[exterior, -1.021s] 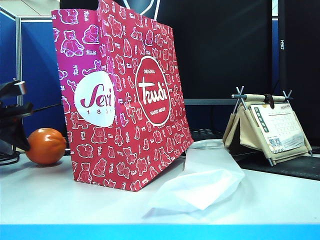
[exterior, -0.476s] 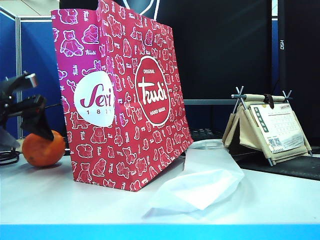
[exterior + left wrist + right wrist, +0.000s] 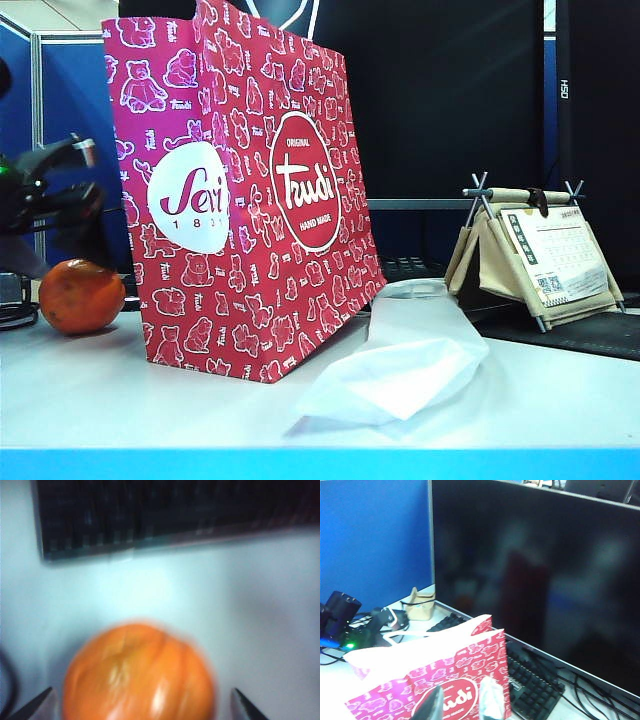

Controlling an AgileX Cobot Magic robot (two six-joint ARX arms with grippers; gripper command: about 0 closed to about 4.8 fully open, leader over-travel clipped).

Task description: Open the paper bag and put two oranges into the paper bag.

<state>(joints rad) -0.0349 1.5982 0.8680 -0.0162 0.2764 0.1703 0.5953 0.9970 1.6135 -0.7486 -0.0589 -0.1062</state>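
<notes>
White tabletop (image 3: 150, 400) carries the paper bag (image 3: 240, 200) standing upright, an orange (image 3: 80, 296) just left of it. Left gripper (image 3: 60, 190) hangs above the orange, fingers (image 3: 35, 707) spread wide on either side without touching. Right gripper (image 3: 460, 705) is away from the bag, fingers near together.

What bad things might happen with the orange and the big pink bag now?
1. The orange sits free on the table between the wide-open jaws of the left gripper; being round, it may roll away if bumped.
2. The paper bag stands tall and leans a little, with the right gripper away from it, jaws narrow; a tug might tip it.
3. The white plastic bag lies beside it and could snag.
</notes>
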